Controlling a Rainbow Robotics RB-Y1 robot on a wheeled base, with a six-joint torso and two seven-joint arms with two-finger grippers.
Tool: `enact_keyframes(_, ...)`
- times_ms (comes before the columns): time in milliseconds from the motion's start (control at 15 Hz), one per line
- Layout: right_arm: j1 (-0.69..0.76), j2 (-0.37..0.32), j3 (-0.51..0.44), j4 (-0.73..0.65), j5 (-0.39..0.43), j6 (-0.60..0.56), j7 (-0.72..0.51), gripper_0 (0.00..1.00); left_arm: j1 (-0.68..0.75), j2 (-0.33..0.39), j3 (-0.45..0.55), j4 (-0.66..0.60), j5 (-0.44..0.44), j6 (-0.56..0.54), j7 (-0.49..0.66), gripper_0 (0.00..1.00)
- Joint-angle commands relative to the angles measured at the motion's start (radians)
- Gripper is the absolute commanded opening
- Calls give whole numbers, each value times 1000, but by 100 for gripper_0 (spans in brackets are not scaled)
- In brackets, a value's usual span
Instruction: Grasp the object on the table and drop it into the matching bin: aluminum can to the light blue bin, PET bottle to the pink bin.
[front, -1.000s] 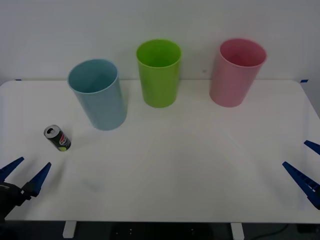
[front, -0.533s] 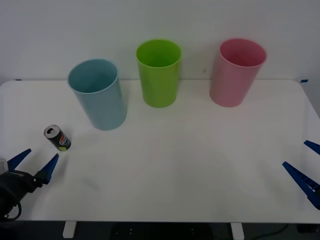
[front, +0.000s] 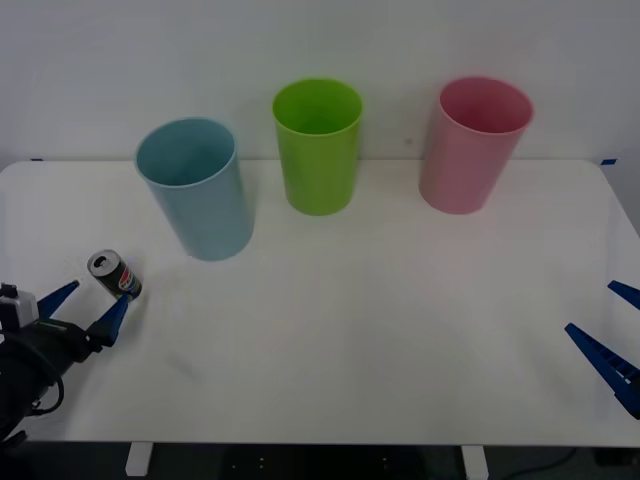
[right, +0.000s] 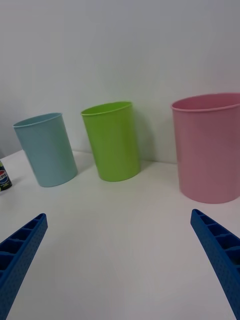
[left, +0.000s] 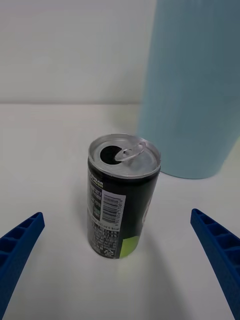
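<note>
The aluminum can (front: 115, 276), small and dark with a silver opened top, stands upright at the left of the white table (front: 380, 330); the left wrist view has it close up (left: 122, 200), and it peeks in at the edge of the right wrist view (right: 4, 176). My left gripper (front: 85, 309) is open just short of the can, its fingertips level with the can's near side and not touching it. The light blue bin (front: 195, 188) stands behind the can (left: 192, 85). The pink bin (front: 472, 145) is at the back right. My right gripper (front: 618, 340) waits open at the right edge.
A lime green bin (front: 319, 146) stands between the light blue and pink bins along the back, also seen as the lime green bin (right: 112, 141) from the right wrist. The table's front edge runs just below both grippers. A white wall backs the table.
My left gripper has moved forward and a little to the right, from the table's front-left corner up to the can. The can, the bins and the right arm have stayed put.
</note>
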Motion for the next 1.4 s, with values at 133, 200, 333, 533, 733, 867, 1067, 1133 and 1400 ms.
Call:
enact_keyframes(133, 0, 0, 0, 0, 0, 0, 0, 100, -54, 0, -10, 50, -5, 25, -16, 100)
enact_keyframes(200, 0, 0, 0, 0, 0, 0, 0, 100, -74, 0, -10, 70, -13, 31, -18, 100)
enact_keyframes(333, 0, 0, 0, 0, 0, 0, 0, 100, -108, 0, -10, 113, -16, 31, -27, 100)
enact_keyframes(533, 0, 0, 0, 0, 0, 0, 0, 100, -143, 0, -15, 148, -25, 41, -33, 100)
enact_keyframes(733, 0, 0, 0, 0, 0, 0, 0, 100, -154, 0, -30, 150, -23, 66, -33, 100)
enact_keyframes(867, 0, 0, 0, 0, 0, 0, 0, 100, -155, 0, -32, 150, -23, 69, -33, 100)
enact_keyframes(1067, 0, 0, 0, 0, 0, 0, 0, 100, -155, 0, -38, 148, -23, 69, -36, 100)
enact_keyframes(1133, 0, 0, 0, 0, 0, 0, 0, 100, -155, -3, -38, 150, -23, 68, -36, 75)
enact_keyframes(1400, 0, 0, 0, 0, 0, 0, 0, 100, -157, -3, -38, 150, -22, 69, -34, 0)
